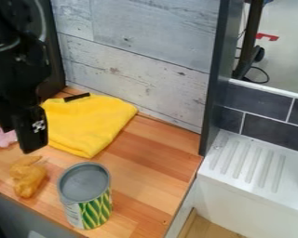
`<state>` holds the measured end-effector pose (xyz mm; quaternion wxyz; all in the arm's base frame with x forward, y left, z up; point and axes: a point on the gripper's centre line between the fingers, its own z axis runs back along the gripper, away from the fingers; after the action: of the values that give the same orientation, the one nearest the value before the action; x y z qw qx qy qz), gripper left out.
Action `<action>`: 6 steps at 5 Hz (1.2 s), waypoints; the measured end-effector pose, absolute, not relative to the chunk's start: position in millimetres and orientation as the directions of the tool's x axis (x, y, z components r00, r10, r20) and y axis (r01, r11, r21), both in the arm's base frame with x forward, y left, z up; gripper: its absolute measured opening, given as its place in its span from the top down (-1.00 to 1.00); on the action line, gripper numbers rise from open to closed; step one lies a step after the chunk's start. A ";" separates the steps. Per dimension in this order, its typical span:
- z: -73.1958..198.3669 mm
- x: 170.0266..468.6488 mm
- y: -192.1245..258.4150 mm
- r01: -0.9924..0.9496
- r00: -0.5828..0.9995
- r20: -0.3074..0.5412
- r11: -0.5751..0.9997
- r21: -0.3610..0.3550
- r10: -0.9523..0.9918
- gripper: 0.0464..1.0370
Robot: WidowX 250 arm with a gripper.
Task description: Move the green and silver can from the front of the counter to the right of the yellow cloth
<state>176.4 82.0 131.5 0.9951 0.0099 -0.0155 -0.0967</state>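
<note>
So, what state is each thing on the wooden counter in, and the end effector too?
End effector: hanging down at the left, by the yellow cloth
Yellow cloth: folded, lying against the back wall side
Can: standing upright; can't tell if it's open
Orange-brown toy: lying beside the can
Pink item: lying down, partly hidden

White ribbed drainboard (253, 163) just below dark wall tiles (269, 128)

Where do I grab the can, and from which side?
I'd bring the gripper straight down, closing on opposite sides of the can just below its rim. It stands upright with a straight round wall. Gripping front and back should avoid the orange-brown toy close by on the image's left.
</note>
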 end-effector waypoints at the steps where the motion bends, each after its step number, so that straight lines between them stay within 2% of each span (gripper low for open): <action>1: 116.8 151.4 71.4 0.161 0.987 0.000 0.987 0.014 -0.161 -0.93; 2: 90.3 134.1 58.5 0.160 0.983 -0.092 0.987 -0.016 -0.161 -0.93; 3: 69.2 123.9 47.7 0.168 0.974 -0.147 0.985 -0.032 -0.171 -0.93; 4: 45.4 127.7 36.5 0.171 0.973 -0.155 0.985 -0.024 -0.173 -0.93; 5: 30.3 141.4 32.3 0.173 0.977 -0.119 0.983 -0.055 -0.179 -0.93; 6: 36.3 174.4 33.7 0.173 0.985 -0.006 0.981 -0.083 -0.174 -0.93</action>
<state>174.4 33.7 36.3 0.9953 -0.0413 0.0068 -0.0871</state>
